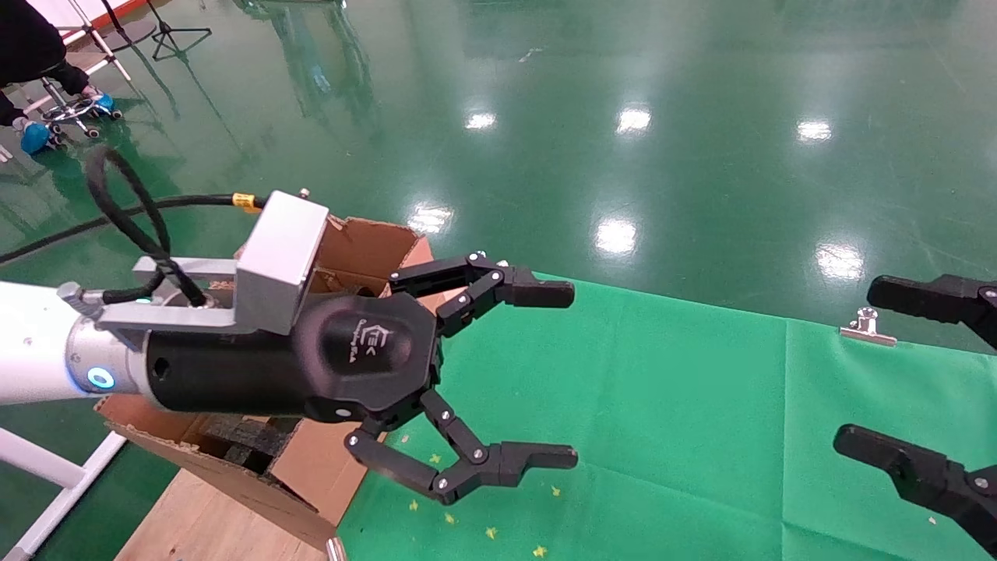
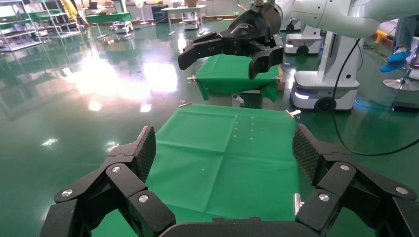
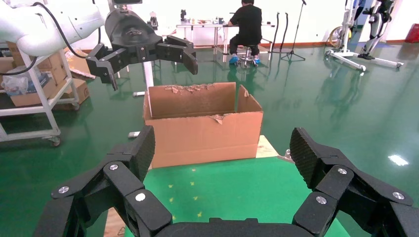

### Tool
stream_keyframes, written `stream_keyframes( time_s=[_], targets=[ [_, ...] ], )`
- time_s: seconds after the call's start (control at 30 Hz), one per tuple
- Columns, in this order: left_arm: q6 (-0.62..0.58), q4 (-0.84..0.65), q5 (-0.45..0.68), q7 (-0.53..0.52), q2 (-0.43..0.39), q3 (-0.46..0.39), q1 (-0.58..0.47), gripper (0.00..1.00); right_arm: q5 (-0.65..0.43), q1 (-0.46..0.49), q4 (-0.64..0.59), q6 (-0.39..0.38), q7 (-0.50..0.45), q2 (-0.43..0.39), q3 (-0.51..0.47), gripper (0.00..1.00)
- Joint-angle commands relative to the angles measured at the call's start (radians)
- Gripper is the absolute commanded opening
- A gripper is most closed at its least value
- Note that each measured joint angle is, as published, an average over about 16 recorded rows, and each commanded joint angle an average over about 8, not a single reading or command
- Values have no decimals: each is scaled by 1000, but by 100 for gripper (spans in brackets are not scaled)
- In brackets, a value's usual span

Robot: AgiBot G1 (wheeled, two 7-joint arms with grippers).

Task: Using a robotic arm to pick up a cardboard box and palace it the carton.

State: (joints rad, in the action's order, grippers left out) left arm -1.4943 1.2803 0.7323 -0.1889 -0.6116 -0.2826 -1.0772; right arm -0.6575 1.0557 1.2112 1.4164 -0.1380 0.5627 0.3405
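A: Count, please.

B: One carton (image 1: 366, 249), brown, top flaps torn, dark foam blocks visible inside at its near end. One green cloth (image 1: 623, 436), just beside the carton, with one silver clip (image 1: 867, 327) on its far edge. Two grippers. No slim cardboard box visible in any view, so I cannot place it.

A: Left gripper?

B: Left gripper (image 1: 545, 374) is on the white arm (image 1: 35, 343), blue ring lit, with a silver bracket (image 1: 280, 257) and black cable (image 1: 132, 210) on top. It hangs in the air above the carton's side nearest the cloth, fingertips reaching over the cloth. Fingers spread wide, nothing between them, touching nothing. The right wrist view agrees: it is above the carton (image 3: 202, 123), jaws apart and empty.

A: Right gripper?

B: Right gripper (image 1: 911, 374) is well away from the carton, over the opposite end of the cloth. Two black fingers wide apart, holding nothing, no contact. Seen from the left wrist, it (image 2: 230, 54) hangs in the air past the cloth's (image 2: 227, 148) far edge, also empty.

A: Anything else?

B: One person seated at a table beyond the carton (image 3: 247, 24), back turned.
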Motion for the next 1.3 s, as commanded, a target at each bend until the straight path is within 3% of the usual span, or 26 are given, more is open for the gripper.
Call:
stream_keyframes(
  time_s=[0.03,1.3],
  targets=[
    [0,0,0,0,0,0,0,100,0,0,0,0,0,0,0,100],
    [1,-2,1,0,0,-2,-2,100,0,0,0,0,0,0,0,100]
  ],
)
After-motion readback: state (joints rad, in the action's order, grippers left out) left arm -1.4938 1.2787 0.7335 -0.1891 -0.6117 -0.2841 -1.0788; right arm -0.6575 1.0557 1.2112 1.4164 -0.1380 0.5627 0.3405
